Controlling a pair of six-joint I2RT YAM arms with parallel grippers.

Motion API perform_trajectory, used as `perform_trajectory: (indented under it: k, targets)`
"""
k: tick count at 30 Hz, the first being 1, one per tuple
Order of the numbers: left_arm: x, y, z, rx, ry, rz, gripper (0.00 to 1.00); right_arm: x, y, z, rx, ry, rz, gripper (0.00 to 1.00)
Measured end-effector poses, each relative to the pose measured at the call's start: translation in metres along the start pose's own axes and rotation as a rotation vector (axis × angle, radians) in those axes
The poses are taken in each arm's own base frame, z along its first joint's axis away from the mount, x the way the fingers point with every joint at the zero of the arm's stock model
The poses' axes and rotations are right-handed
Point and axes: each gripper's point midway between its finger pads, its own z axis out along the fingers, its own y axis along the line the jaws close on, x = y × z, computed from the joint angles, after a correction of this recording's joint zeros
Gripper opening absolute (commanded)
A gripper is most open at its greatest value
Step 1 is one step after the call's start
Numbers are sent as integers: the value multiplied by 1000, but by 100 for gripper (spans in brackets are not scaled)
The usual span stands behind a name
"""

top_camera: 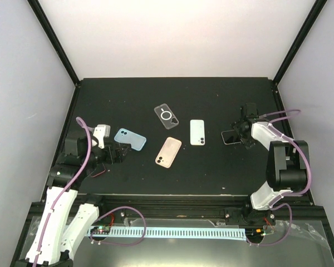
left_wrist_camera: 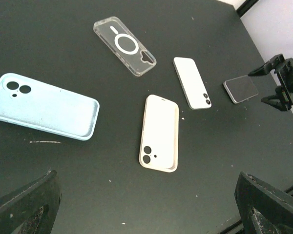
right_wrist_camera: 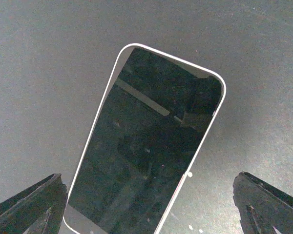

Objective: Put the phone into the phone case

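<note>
Progress: I judge this to be the very start; no phone sits in any case; the grasp, the carry and the press-in are all left.
Phone: the dark-screened phone [right_wrist_camera: 146,141] lies flat, screen up, on the desk [top_camera: 211,172] toward 3 o'clock, well apart from the cases; what I take for a second, pale phone [top_camera: 197,132] lies back-up at its 9 o'clock.
Cases: clear case [top_camera: 167,116], beige case [top_camera: 168,152] and blue case [top_camera: 129,139] are all empty; I can't tell which one fits.
Right hand [right_wrist_camera: 149,176]: fingers apart, one on each side of the phone's near end; I see no contact.
Left hand [top_camera: 118,151]: fingers wide apart, holding nothing, beside the blue case at 9 o'clock.
Views: the right wrist shows the gaps either side of the phone, which the top view can't resolve; the left wrist shows the cases' hollow insides; the top view shows both arms.
</note>
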Motion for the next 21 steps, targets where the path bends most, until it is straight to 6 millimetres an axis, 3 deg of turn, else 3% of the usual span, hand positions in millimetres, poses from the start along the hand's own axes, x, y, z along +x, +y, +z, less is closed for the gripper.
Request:
perform_trajectory:
  k: [14,21]
  targets:
    - [5,1,7,11,40,-4,99,-14,12,18,16,48,131,96]
    - [7,3,7,5,44,-6,99,-14,19,16,43,100,219,96]
